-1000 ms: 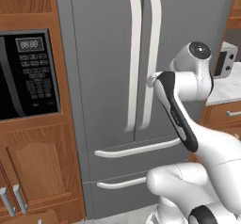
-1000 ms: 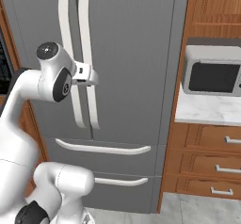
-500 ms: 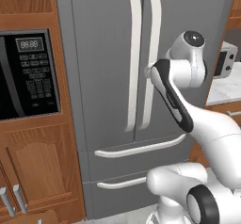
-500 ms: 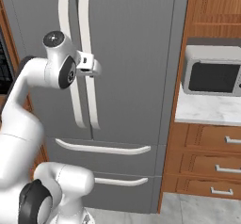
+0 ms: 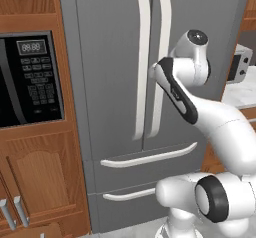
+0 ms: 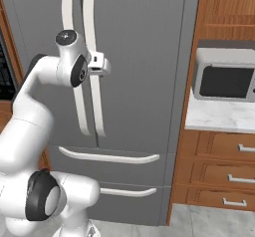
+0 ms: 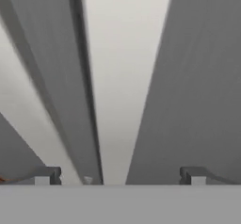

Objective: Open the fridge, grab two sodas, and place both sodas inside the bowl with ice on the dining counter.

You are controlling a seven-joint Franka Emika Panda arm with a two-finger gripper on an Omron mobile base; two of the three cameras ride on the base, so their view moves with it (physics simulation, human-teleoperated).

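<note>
The fridge [image 5: 115, 57] stands shut, both tall doors closed and the two drawers below pushed in. Its two long white handles [image 5: 143, 62] run side by side down the middle where the doors meet, and a curved white pull crosses each drawer front.

The arm reaches up to the right door's handle [image 6: 92, 57], about halfway up its length. The hand [image 7: 120, 176] is spread as wide as it goes and holds nothing. In the hand view its two dark fingertips [image 7: 47, 175] stand far apart at the bottom, with the pale handle [image 7: 124, 77] running up between them and the grey door [image 7: 202, 77] behind it. Whether either fingertip touches the handle I cannot tell.

A black microwave [image 5: 27, 79] is built into the wooden cabinets left of the fridge. To the right, a silver microwave [image 6: 224, 76] sits on a marble counter [image 6: 219, 117] above wooden drawers [image 6: 214, 169].
</note>
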